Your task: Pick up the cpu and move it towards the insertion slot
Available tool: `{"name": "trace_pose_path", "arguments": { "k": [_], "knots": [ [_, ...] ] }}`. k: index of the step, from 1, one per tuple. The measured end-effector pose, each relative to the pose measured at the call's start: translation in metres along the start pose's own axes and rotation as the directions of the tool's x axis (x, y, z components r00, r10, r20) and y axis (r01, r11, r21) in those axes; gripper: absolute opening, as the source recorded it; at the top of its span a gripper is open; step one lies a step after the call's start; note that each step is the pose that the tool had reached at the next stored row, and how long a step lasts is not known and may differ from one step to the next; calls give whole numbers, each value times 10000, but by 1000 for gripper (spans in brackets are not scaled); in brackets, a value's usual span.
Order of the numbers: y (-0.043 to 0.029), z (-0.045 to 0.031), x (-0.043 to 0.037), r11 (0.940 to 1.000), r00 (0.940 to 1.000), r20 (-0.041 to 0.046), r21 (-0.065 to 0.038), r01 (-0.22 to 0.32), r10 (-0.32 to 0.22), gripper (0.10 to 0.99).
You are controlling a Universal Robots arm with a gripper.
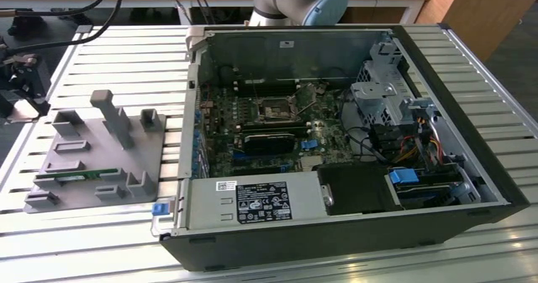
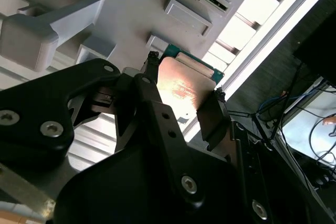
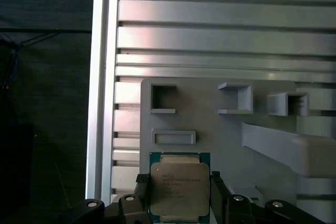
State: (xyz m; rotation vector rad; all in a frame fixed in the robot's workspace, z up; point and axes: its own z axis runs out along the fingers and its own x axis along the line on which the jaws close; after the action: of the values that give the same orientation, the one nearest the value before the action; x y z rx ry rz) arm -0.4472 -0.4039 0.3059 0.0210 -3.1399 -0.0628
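Note:
In both wrist views my gripper (image 3: 179, 182) (image 2: 185, 80) is shut on the cpu (image 3: 178, 190) (image 2: 184, 90), a flat square chip with a silvery-beige top and a green rim. One black finger (image 3: 218, 195) presses on each side of it. The chip sits over the grey fixture (image 3: 226, 140), close to the table's edge. In the exterior view the arm's dark wrist end (image 1: 19, 81) stands at the left edge beside that fixture (image 1: 92, 150). The insertion slot (image 1: 276, 109), a shiny square frame with a dark centre, lies on the green motherboard inside the open case, far to the exterior view's right of the fixture.
The open computer case (image 1: 470, 125) takes up the middle and right of the slatted aluminium table (image 1: 109, 56). The fixture carries a tall post (image 1: 113, 116), several small recesses and a green memory stick (image 1: 77, 177). A black card (image 1: 273, 141) lies below the slot.

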Motion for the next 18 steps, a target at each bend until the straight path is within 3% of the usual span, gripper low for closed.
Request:
{"name": "trace_pose_path", "arguments": {
  "k": [18],
  "knots": [
    [14, -187, 0, 10000, 10000, -1, 0, 1, -1, 545]
  ]
}}
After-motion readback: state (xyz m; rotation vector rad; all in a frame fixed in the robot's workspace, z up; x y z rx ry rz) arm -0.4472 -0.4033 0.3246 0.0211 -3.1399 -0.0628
